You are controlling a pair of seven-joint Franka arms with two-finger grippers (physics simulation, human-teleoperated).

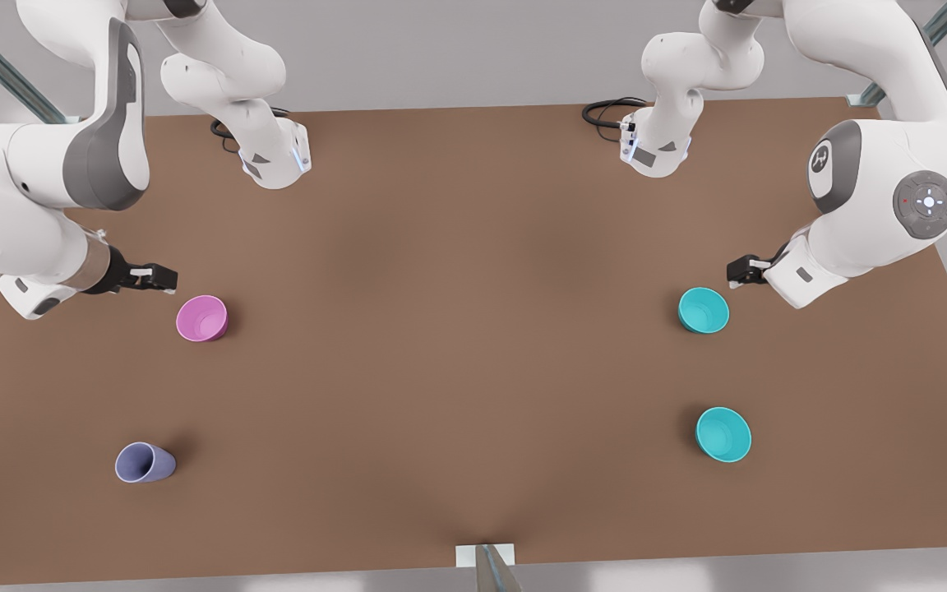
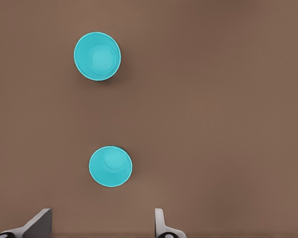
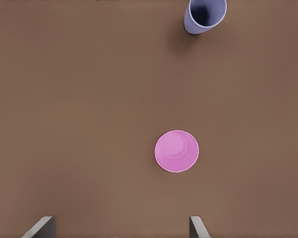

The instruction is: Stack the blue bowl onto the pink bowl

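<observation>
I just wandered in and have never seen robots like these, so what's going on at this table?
Nothing is being held yet. The left hand hovers open beside one blue bowl, with a second, identical teal bowl nearer the camera. Across the brown table, the right hand hovers open near the pink bowl, and a lavender cup stands apart. All four containers sit upright and separate, so no stacking has begun.

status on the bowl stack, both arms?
Left end effector open beside nearer blue bowl; right end effector open near pink bowl. Nothing stacked. Path between them open.
</observation>
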